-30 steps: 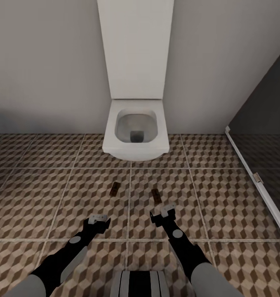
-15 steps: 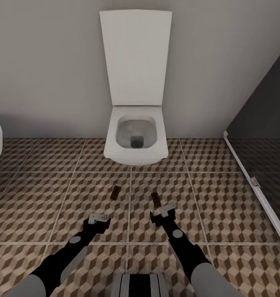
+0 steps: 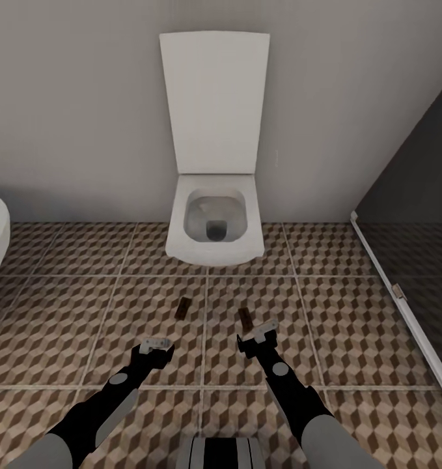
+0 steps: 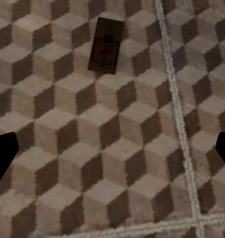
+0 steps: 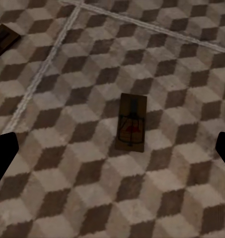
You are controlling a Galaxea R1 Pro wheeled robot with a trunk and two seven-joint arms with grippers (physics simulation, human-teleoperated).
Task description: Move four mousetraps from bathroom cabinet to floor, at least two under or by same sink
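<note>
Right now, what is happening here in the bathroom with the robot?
The robot faces a white square toilet with both arms held low over the cube-patterned brown and beige tiled floor. Two small flat brown wooden mousetraps lie on the tiles, one ahead of the left end effector and one just ahead of the right end effector. Both end effectors are open and hold nothing. No sink is seen beside these traps.

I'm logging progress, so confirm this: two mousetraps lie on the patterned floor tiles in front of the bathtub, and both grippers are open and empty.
One detail is wrong. The two mousetraps lie in front of the white toilet, not the bathtub, as the head view shows. The rest holds: they rest on the patterned floor tiles, and the left gripper and right gripper are open and empty.
</note>
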